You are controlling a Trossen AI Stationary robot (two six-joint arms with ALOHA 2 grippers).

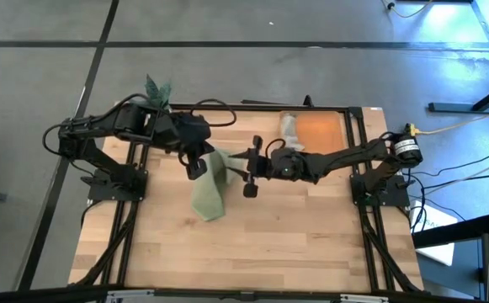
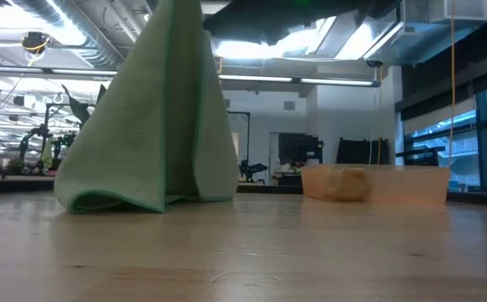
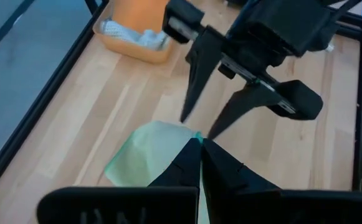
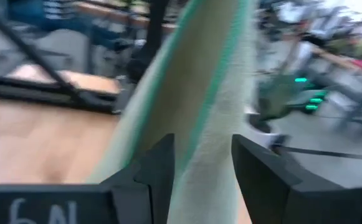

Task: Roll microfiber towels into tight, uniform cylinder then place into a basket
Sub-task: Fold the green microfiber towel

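My left gripper (image 3: 200, 144) is pressed together, pinching the top corner of the soft light green microfiber towel (image 1: 209, 195), which hangs from it in a tent shape with its lower edge resting on the pale wooden counter (image 1: 252, 244) near the centre. At its three o'clock, my right gripper (image 1: 251, 168) stands spread, one finger on each side of the hanging cloth without clamping it. Farther off, between two and three o'clock, the shallow rectangular orange basket (image 1: 320, 133) sits at the counter's back edge with a light grey cloth (image 1: 289, 128) inside.
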